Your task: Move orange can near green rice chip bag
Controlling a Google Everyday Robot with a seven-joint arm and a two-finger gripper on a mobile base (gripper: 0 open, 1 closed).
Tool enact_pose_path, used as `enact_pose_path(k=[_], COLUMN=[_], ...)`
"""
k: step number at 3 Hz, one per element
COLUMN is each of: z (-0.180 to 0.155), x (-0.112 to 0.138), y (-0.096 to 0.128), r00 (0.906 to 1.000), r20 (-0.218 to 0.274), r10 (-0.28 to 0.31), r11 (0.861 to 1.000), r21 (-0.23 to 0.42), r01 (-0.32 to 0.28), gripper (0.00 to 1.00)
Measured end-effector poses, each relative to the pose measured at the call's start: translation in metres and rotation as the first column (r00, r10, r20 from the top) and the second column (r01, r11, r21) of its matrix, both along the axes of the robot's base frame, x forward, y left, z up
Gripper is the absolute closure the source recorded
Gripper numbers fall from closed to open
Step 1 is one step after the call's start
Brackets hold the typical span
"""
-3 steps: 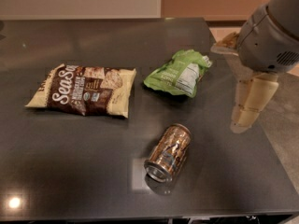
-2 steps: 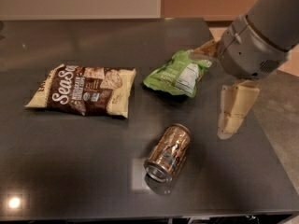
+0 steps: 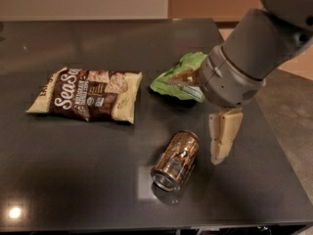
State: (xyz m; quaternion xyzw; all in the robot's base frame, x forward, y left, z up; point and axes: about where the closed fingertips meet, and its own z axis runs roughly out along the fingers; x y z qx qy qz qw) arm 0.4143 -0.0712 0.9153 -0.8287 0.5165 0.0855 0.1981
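The orange can [image 3: 176, 160] lies on its side on the dark table [image 3: 73, 180], front of centre, with its open silver rim toward the front. The green rice chip bag [image 3: 178, 77] lies behind the can, and the arm's grey wrist covers its right part. My gripper [image 3: 219, 143] hangs just right of the can's far end, a little above the table. One cream finger [image 3: 224, 131] shows clearly. The gripper looks open and holds nothing. It does not touch the can.
A larger brown-and-cream "Sea Salt" bag [image 3: 88, 94] lies flat at the left. The table's right edge [image 3: 279, 146] runs close behind the gripper, with floor beyond it. The front edge is just below the can.
The arm has swung left and down toward the can. The gripper has moved from the table's right edge to just beside the can. The can and both bags have not moved.
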Motion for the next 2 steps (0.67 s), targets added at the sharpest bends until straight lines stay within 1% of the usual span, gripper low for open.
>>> enact_pose_path(k=[1,2], z=[-0.022,-0.043], x=[-0.005,-0.009], y=[0.007,0.011], r00=[0.9964,0.9882], r20=[0.014,-0.015], r10=[0.084,0.152], r11=[0.995,0.982], r21=[-0.053,-0.114], r01=[-0.083,-0.153], gripper=[0.00,0.00])
